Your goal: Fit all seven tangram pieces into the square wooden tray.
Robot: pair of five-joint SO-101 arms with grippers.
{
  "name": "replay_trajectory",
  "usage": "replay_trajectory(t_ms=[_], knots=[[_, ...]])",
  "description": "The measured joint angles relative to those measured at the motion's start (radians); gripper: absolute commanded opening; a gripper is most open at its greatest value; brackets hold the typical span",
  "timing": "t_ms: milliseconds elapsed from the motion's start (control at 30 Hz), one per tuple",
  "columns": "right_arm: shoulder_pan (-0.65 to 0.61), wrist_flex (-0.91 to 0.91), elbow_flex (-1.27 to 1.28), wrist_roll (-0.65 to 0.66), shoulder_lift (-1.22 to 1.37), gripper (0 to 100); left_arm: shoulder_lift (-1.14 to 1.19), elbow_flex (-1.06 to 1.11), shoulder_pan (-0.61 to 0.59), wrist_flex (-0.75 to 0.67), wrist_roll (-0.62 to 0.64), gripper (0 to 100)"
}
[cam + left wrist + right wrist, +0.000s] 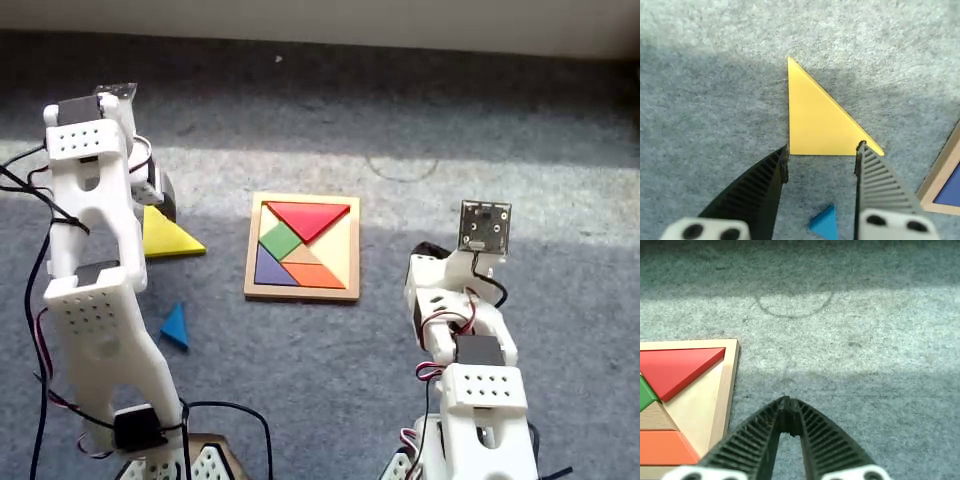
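While left claw (822, 148) gapes, yellow triangle (812, 117) lies just beyond its tips, right claw (787, 404) clenched beside tray (732, 382)

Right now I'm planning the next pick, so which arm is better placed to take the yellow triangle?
Left. The left gripper is open, its fingertips at either end of one edge of the yellow triangle. The right gripper is shut over the carpet, across the wooden tray from it.

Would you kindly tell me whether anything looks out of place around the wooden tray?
Two pieces lie outside the tray, on the carpet to its left: the yellow triangle, with the open left gripper at its edge, and the small blue triangle nearer the robot. Nothing looks damaged.
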Motion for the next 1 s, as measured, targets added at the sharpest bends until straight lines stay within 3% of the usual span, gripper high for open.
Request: replay_trajectory(t_ms=[200, 533, 833, 1000], knots=[[0.000, 0.000, 0.000, 0.000, 0.000, 1.0, -0.081, 0.135, -0.002, 0.000, 0.285, 23], [0.000, 0.000, 0.000, 0.000, 0.000, 1.0, -0.084, 0.236, -0.006, 0.000, 0.347, 22], [0.000, 0.000, 0.000, 0.000, 0.000, 1.0, -0.084, 0.238, -0.029, -0.049, 0.789, 23], [0.000, 0.000, 0.000, 0.000, 0.000, 1.0, -0.084, 0.292, -0.029, -0.055, 0.833, 23]])
